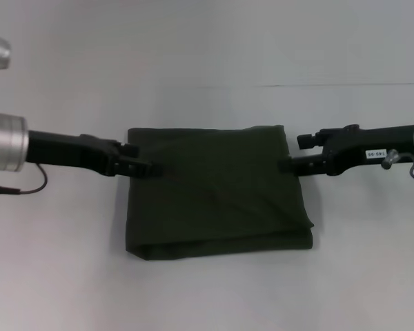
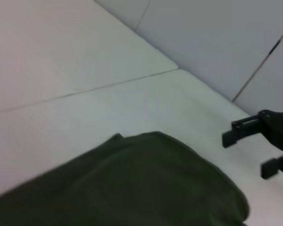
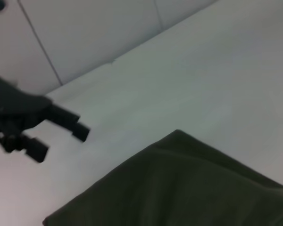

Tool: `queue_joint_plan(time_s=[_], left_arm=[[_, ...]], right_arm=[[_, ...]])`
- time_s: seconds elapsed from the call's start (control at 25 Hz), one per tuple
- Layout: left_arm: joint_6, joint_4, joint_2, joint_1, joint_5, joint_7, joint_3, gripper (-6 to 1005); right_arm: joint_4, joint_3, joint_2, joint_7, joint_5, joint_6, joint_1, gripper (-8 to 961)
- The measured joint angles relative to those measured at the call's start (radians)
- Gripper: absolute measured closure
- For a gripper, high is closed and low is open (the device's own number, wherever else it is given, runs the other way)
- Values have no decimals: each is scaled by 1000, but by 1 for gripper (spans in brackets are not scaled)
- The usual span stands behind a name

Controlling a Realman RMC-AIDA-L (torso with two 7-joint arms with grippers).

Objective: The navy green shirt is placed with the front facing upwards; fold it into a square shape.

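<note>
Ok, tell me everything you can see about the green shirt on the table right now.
The navy green shirt lies flat on the white table, folded into a thick, roughly square pad of soft dark olive fabric. Only plain green shows, with no print, collar or sleeves visible. Stacked layers show along its near edge. The left gripper sits at its left edge and the right gripper at its right edge.

The navy green shirt (image 1: 217, 189) shows plain dark olive, no print visible. The worktop (image 1: 207, 296) is white. Both tools, left (image 1: 150, 166) and right (image 1: 284, 165), are black.
</note>
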Motion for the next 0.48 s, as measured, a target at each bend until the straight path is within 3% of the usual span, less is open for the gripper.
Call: queue_joint_plan(time_s=[0.24, 0.48], left_arm=[[-45, 2, -26, -20, 1, 27, 37, 51], [-37, 0, -32, -16, -6, -2, 32, 50]], right_arm=[[11, -8, 16, -43, -1, 2, -11, 101], [12, -4, 24, -61, 24, 28, -17, 101]])
